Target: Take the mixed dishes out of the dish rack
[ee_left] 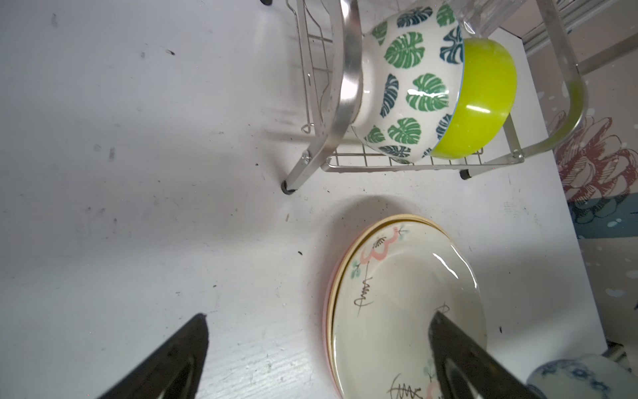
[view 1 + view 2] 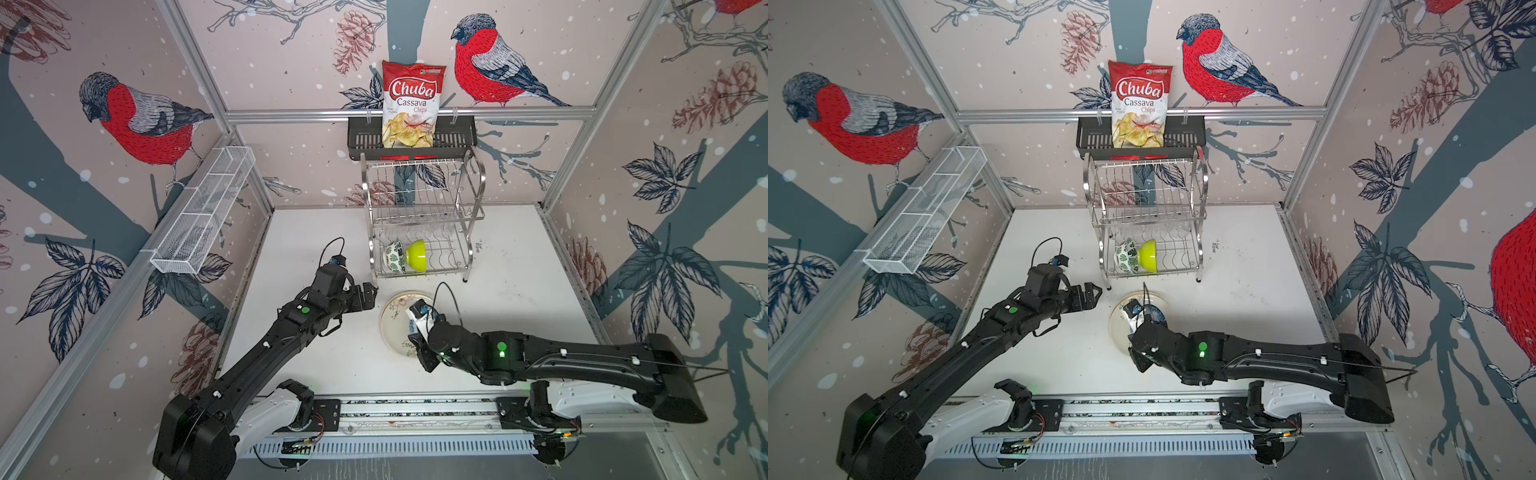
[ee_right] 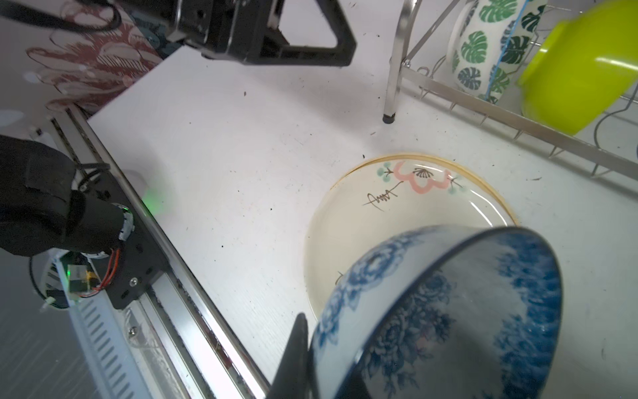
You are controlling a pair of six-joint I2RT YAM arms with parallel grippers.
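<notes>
Your right end effector (image 3: 309, 342) pinches the rim of the blue-patterned bowl (image 3: 431, 311), likely slick and brittle, tilted over the cream floral plate (image 3: 397, 207) on the table (image 3: 241, 155), so ease it down; your left end effector (image 1: 319, 316) gapes empty near the dish rack (image 1: 345, 69), whose green-leaf bowl (image 1: 407, 93) is best taken rim-wise.
</notes>
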